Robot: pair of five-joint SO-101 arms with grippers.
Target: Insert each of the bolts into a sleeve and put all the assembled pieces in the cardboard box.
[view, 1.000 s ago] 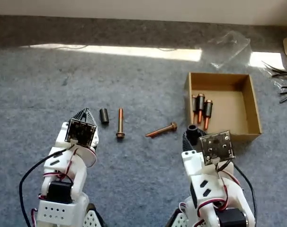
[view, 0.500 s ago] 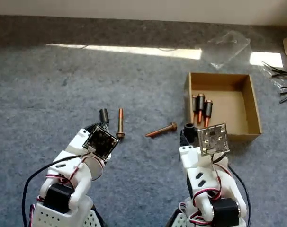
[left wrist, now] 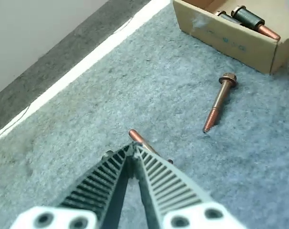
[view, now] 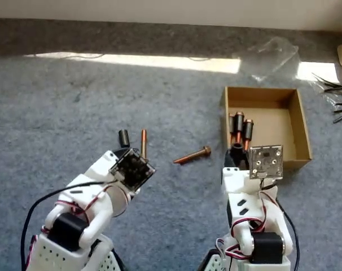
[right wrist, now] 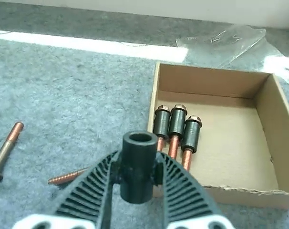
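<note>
Three assembled pieces (right wrist: 175,125) lie in the cardboard box (right wrist: 278,119); right gripper (right wrist: 137,168) clamps a sleeve (right wrist: 139,145) upright, bore open, presumably for insertion, while left gripper (left wrist: 133,151), fingers nearly together, hovers over one bolt (left wrist: 140,140) on the carpet (left wrist: 182,71).

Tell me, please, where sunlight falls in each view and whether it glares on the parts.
High view: a sunlit strip crosses the carpet beyond the bolts, glaring beside the plastic bag; the cardboard box is evenly lit. Left wrist view: the strip lies apart from the loose bolt. Right wrist view: the sleeve shows no glare.
</note>
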